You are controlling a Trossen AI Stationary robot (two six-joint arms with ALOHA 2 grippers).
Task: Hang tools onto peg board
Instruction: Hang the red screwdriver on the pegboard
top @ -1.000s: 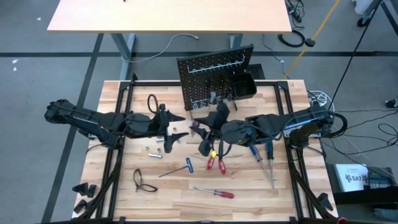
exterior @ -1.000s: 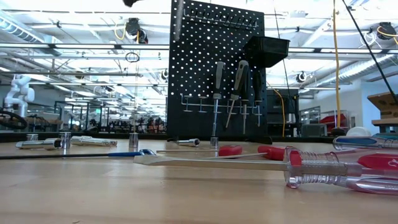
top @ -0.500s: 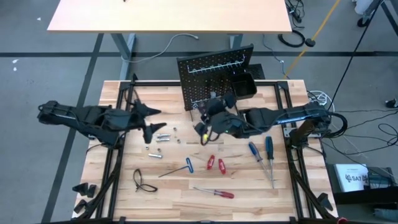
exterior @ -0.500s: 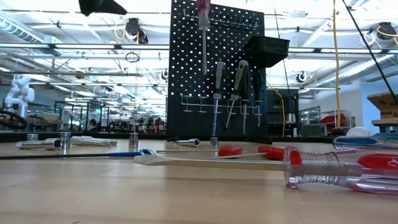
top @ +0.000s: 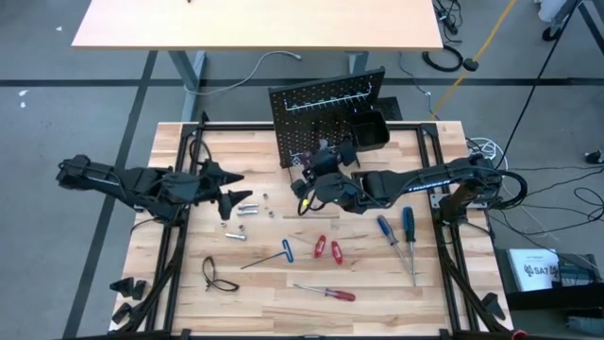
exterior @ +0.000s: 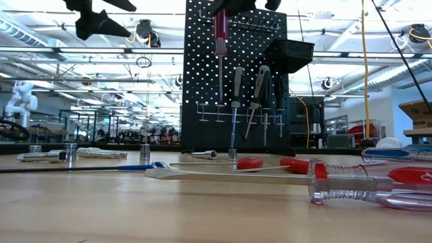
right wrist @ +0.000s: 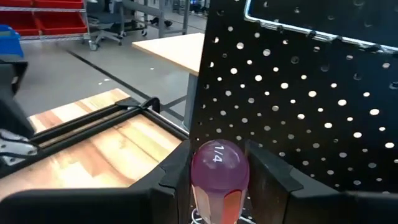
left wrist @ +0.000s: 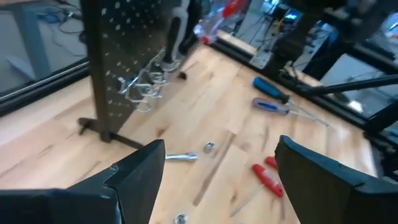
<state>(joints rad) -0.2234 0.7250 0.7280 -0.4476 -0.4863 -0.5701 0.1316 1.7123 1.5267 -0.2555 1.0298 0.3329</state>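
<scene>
The black peg board stands upright at the table's far middle, and two dark-handled screwdrivers hang in its silver hook rail. Just in front of it, my right gripper is shut on a screwdriver with a red and clear handle. My left gripper hovers open and empty over the table's left half; in the left wrist view it looks toward the peg board. Loose tools lie on the tabletop: two red-handled screwdrivers, a blue T-handle key and two blue-handled screwdrivers. My right gripper pinches the screwdriver's handle between its two fingers, just below the rounded cap marked 1/4. The fingers come nearly level from the table's right and lie across the handle. The screwdriver hangs upright, its shaft pointing down, clear of the table.
A black bin hangs on the board's right side. Small silver sockets lie below my left gripper. Another red-handled screwdriver and a black loop lie near the front edge. A second table stands beyond.
My right gripper has gone toward the table's far edge and the peg board with the screwdriver and has sunk; the screwdriver stays upright and now hangs lower in front of the board. My left gripper has drawn back toward the table's left edge, dropped a little and rolled.
</scene>
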